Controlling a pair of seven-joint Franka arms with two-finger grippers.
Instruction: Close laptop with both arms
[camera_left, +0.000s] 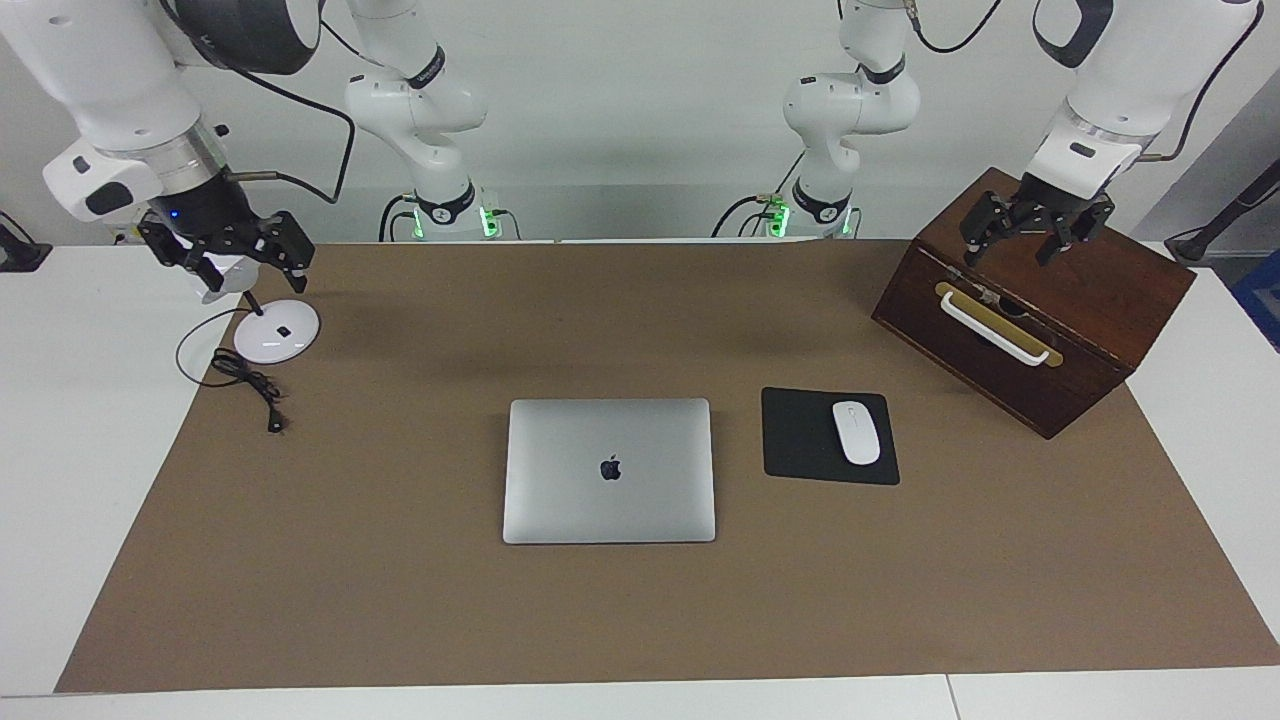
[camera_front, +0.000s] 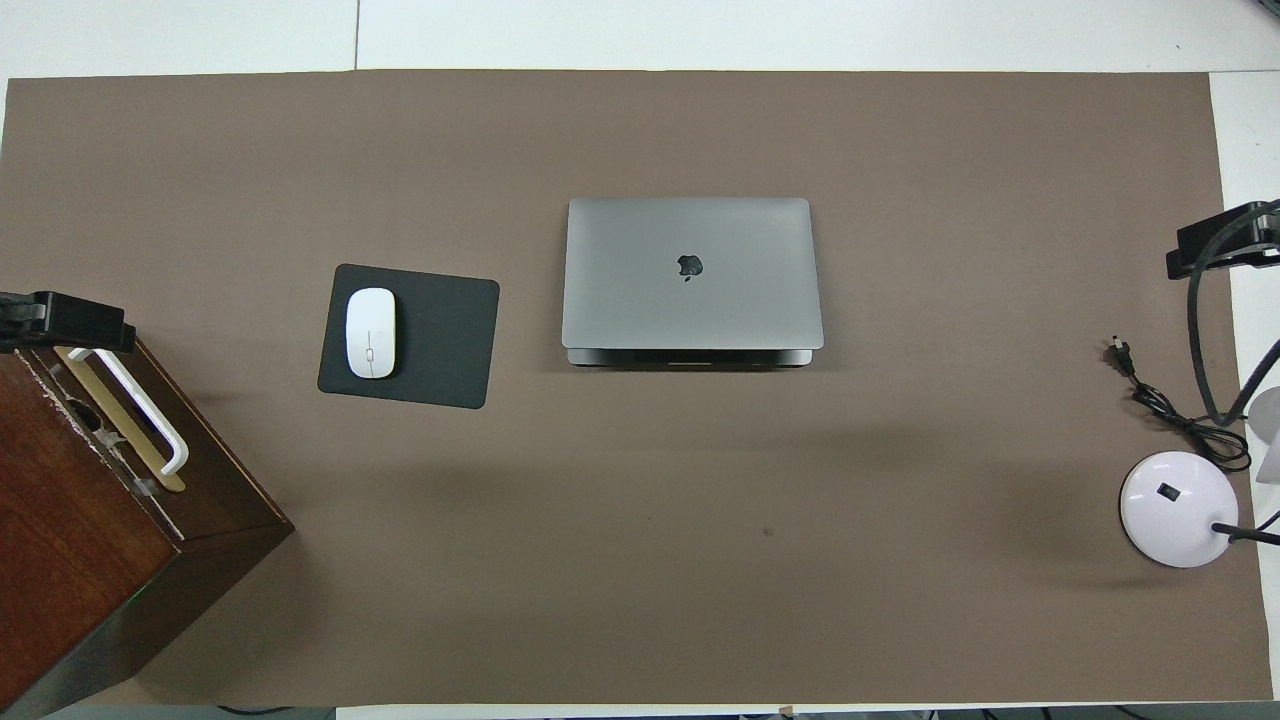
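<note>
The silver-grey laptop (camera_left: 610, 470) lies flat in the middle of the brown mat with its lid down and the dark apple logo facing up; it also shows in the overhead view (camera_front: 690, 270). No keys or trackpad show. My left gripper (camera_left: 1010, 255) hangs open and empty over the wooden box, well away from the laptop; only its tip shows in the overhead view (camera_front: 60, 320). My right gripper (camera_left: 250, 275) hangs open and empty near the desk lamp at the right arm's end, and shows in the overhead view (camera_front: 1225, 245). Neither gripper touches the laptop.
A black mouse pad (camera_left: 800, 440) with a white mouse (camera_left: 856, 432) lies beside the laptop toward the left arm's end. A dark wooden box (camera_left: 1040, 300) with a white handle stands at that end. A white desk lamp base (camera_left: 277, 331) and its black cable (camera_left: 250, 385) lie at the right arm's end.
</note>
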